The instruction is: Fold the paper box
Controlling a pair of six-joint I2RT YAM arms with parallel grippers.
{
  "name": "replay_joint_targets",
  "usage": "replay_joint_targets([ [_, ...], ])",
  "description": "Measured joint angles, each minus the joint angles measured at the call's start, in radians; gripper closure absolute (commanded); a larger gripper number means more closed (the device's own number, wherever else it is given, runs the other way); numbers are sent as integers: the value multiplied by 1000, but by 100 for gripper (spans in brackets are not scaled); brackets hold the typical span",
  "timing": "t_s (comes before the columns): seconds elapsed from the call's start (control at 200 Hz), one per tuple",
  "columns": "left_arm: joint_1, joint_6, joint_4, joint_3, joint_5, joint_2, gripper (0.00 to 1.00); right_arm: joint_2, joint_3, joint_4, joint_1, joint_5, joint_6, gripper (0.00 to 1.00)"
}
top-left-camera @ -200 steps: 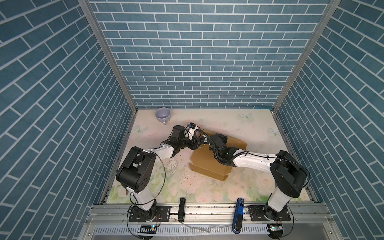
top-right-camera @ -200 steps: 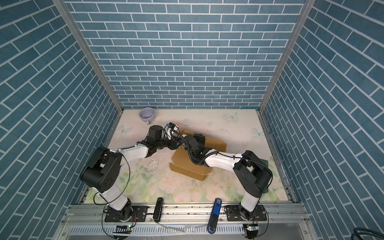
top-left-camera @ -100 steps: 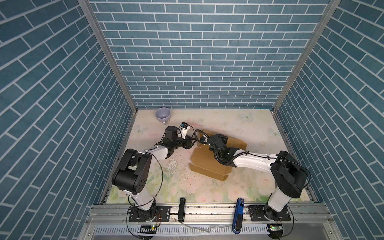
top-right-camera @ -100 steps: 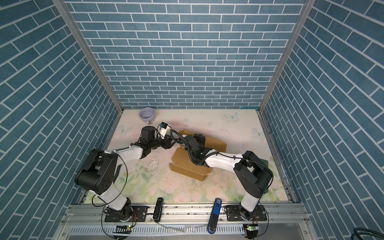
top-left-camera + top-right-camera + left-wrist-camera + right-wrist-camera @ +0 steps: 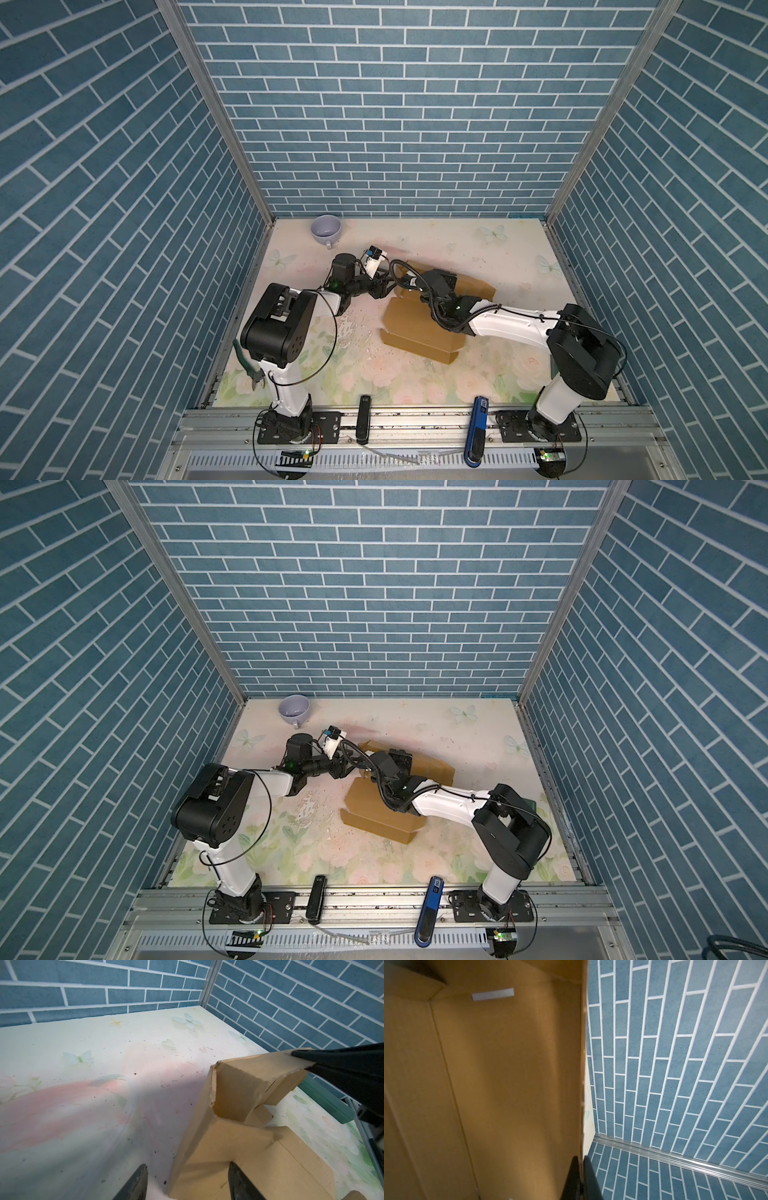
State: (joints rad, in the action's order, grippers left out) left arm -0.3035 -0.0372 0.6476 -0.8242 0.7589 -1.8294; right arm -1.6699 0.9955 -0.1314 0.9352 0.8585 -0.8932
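**Box half raised, walls and lid not yet locked**

In the far left corner of the bench [image 5: 511, 249] sits a pale lilac cup [image 5: 326, 230], smooth and glazed, well apart from the work. Next come the left fingers [image 5: 136, 1183], which stand apart and hold nothing. In the left wrist view they straddle a corner of the paper box [image 5: 409, 328], but I cannot tell whether they touch it.

The box lies mid-bench between the two arms, in both top views. It is matte tan cardboard, stiff and scored with straight creases. Its die-cut edges are ragged with small nicks, and a narrow slot [image 5: 492, 994] lets light through one panel.

Further right, the right fingers [image 5: 588, 1180] are pinched tight on the edge of a raised panel, holding it upright.

I judge the fold roughly halfway. The base lies flat and one wall is up with a flap turned over beside it. The side walls look unlocked and the lid is open. The bench's floral sheet is glossy and speckled with crumbs.
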Motion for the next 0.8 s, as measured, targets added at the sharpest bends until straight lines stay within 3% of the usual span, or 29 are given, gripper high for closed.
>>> replay_joint_targets([
  [0.795,-91,27,-139,-107,-40,-39,44,0,0,1,1,-2,10,100],
])
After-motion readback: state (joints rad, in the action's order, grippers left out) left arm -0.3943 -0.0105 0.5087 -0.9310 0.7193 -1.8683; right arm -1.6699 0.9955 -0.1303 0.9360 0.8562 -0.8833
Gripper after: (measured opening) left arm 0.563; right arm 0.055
